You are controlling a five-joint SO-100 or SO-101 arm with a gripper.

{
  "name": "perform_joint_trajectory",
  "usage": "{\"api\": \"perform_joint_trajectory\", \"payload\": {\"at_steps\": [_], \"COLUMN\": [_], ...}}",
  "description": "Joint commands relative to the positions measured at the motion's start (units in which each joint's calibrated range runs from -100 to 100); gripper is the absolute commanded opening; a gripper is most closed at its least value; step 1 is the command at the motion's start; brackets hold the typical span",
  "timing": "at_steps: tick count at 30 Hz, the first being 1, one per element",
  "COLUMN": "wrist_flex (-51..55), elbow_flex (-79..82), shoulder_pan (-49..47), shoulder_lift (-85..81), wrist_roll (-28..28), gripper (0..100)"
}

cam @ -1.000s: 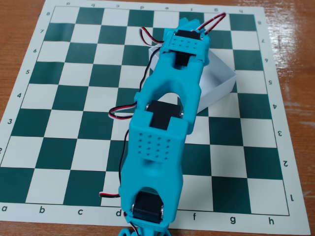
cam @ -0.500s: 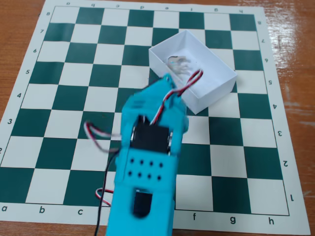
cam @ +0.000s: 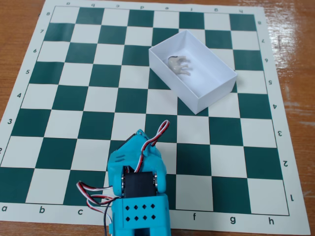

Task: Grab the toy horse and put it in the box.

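Your chessboard mat [cam: 64, 105] covers the wooden table [cam: 19, 19], with file letters a to h and rank numbers 1 to 8 printed along its edges. The teal arm [cam: 138, 196] sits at the bottom edge; you cannot tell how its jaws stand. The white box [cam: 209, 96] holds the toy horse [cam: 178, 64].
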Motion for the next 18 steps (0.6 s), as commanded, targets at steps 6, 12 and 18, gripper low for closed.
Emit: {"api": "perform_joint_trajectory", "payload": {"at_steps": [6, 12, 18], "wrist_flex": [8.2, 7.9, 8.1], "elbow_flex": [0.4, 0.4, 0.4], "shoulder_pan": [-3.2, 1.2, 5.7], "shoulder_lift": [-0.4, -0.4, -0.4], "wrist_roll": [1.8, 2.5, 4.2], "gripper": [0, 0, 0]}}
